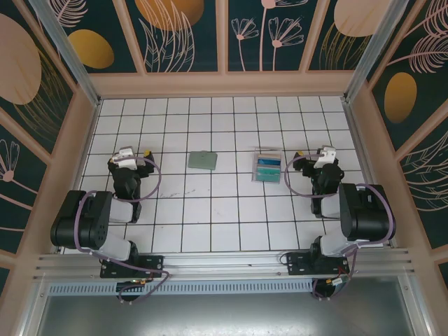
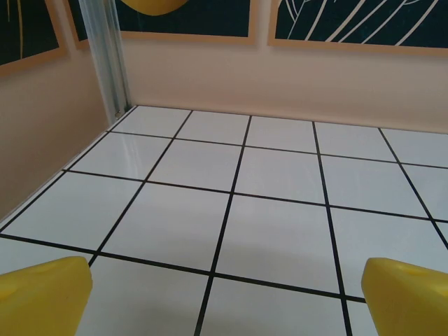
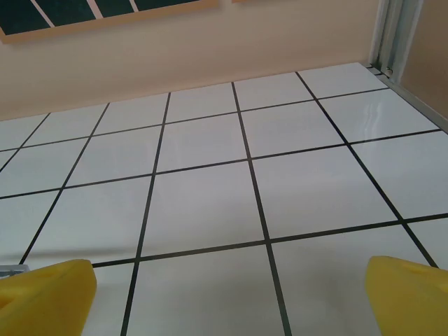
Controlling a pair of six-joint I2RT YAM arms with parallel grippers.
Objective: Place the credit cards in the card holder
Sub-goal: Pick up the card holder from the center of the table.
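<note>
Grippers waiting before any pick: left gripper [image 2: 224, 297] and right gripper [image 3: 231, 294] are hanging with yellow fingers [image 2: 42, 294] spread wide, holding nothing; one small flat sage-green folding card holder [image 1: 203, 160] is lying, apparently shut, on the white tiled table [image 1: 210, 210]; near its right, apart, one clear plastic tray [image 1: 268, 153] is carrying the thin teal plastic credit cards [image 1: 267, 169], seemingly two or three, too small for counting; the step is probably calling for one gripper pinning the holder open while the other is lifting a single card edgewise.
</note>
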